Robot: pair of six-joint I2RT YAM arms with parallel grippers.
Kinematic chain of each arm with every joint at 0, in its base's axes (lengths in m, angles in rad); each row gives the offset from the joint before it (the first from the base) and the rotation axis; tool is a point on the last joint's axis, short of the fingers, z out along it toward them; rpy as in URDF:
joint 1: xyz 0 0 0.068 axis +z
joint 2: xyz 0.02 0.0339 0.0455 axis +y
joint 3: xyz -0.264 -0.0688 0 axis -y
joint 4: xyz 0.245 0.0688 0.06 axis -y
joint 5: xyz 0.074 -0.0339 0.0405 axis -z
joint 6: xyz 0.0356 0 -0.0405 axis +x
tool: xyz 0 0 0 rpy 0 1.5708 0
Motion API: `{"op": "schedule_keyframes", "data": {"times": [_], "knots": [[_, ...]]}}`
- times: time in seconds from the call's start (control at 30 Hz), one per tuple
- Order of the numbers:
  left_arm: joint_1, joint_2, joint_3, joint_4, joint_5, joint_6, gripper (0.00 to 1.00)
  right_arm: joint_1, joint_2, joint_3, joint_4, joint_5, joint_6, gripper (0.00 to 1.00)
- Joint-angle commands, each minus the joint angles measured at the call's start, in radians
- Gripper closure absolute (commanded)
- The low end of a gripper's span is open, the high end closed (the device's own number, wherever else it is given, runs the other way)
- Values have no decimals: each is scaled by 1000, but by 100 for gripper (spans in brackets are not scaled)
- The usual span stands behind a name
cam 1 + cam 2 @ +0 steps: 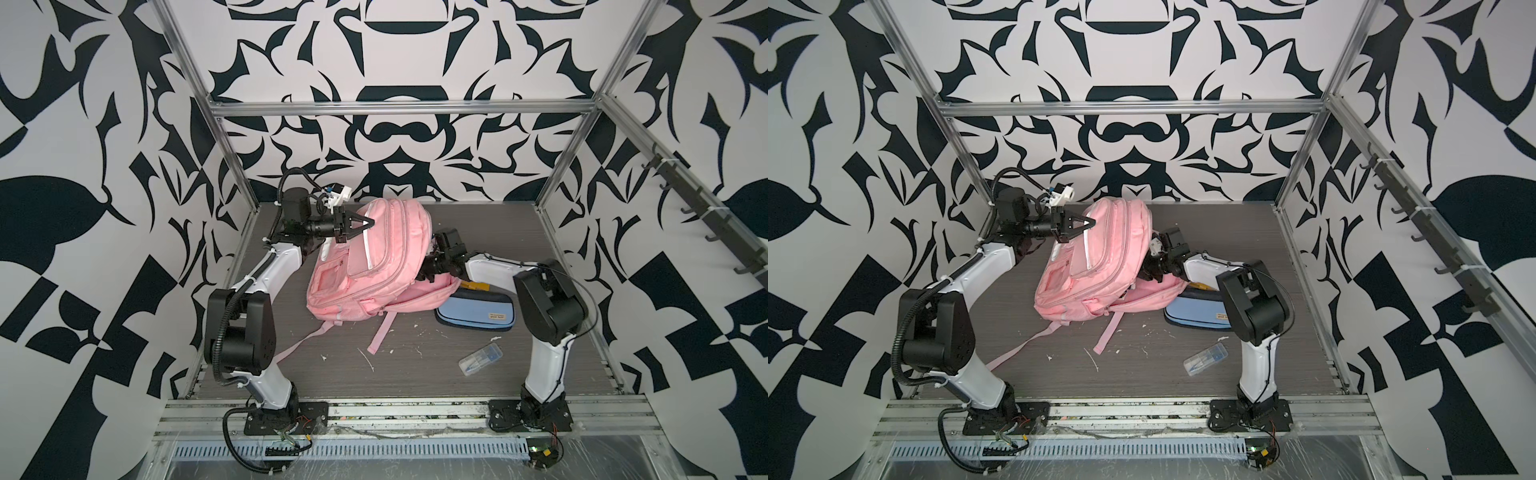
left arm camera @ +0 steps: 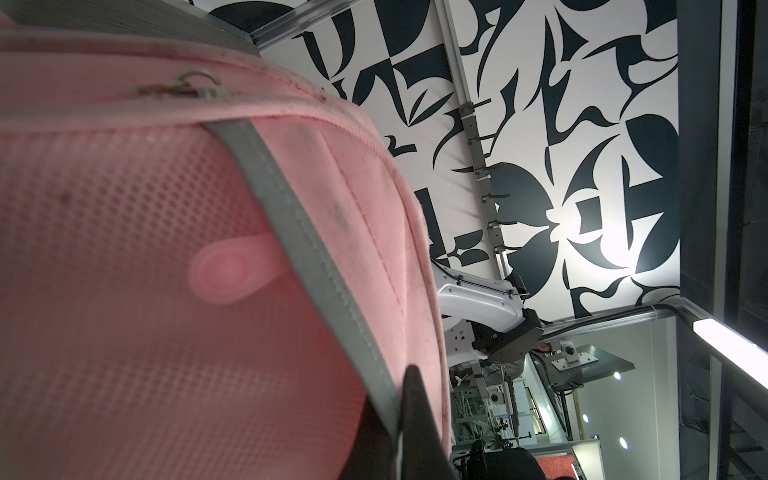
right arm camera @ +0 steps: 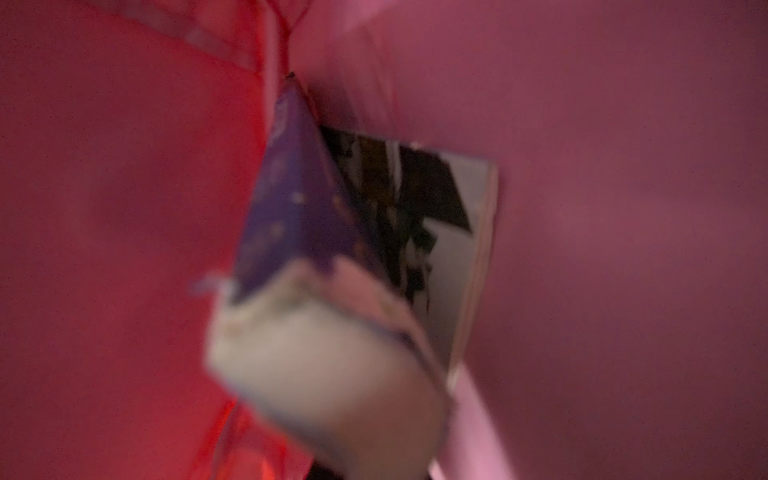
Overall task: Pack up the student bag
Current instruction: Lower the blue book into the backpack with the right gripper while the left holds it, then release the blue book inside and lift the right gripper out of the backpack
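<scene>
Your left gripper point(image 1: 369, 224) was clamped on the bag point(image 1: 374, 257). Its fingers point(image 2: 415, 399) pinched the grey strip point(image 2: 299, 232) beside the mesh panel and held that upper part up off the worktop point(image 1: 415, 374). The bag sat mid-worktop toward the back edge, tilted, with its bottom resting on the surface and its straps point(image 1: 380, 336) trailing toward the front edge. Your right gripper point(image 1: 426, 272) was tip-first in the bag's opening on the right side. Its jaws were hidden in both top views, but they were closed. In the right wrist view you saw only pink lining and a blurred book point(image 3: 332, 249) just ahead, and I cannot tell whether the gripper held it. A blue case point(image 1: 478, 313) lay just beside the bag toward the right edge. A clear box point(image 1: 480, 359) lay apart, nearer the front-right corner.
</scene>
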Motion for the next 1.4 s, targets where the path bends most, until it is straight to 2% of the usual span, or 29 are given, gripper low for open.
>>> {"op": "schedule_keyframes", "data": {"times": [0.0,0.23,0.37,0.47,0.5,0.53,0.57,0.8,0.87,0.97,1.1,1.17,1.2,1.37], "knots": [[-9,-32,8,109,-43,16,100,35,6,81,35,1,16,100],[-9,-51,-7,-89,-172,154,100,37,7,74,17,-5,34,65],[-3,-54,-10,-169,-207,208,100,34,-68,63,-106,44,-59,42],[7,-54,-22,-176,-219,214,100,24,-139,54,-208,93,-130,30],[13,-53,-26,-179,-225,217,100,18,-170,46,-233,109,-142,20],[18,-52,-31,-181,-228,217,100,13,-198,37,-258,127,-157,18],[23,-51,-34,-182,-228,217,100,7,-225,33,-285,144,-170,10],[34,-19,-17,-301,-245,304,100,-38,-407,-12,-500,280,-274,7],[32,-10,-7,-373,-279,371,100,-48,-456,-27,-532,321,-277,7],[19,11,-3,-449,-340,447,100,-48,-498,-28,-617,443,-286,8],[-11,57,-4,-485,-419,469,100,-46,-527,-37,-730,599,-278,10],[-30,74,-1,-482,-453,461,100,-38,-551,-49,-740,635,-285,10],[-38,80,4,-482,-468,456,95,-31,-561,-53,-739,643,-300,10],[-50,64,22,-533,-540,433,51,56,-572,-46,-736,665,-417,11]]}}
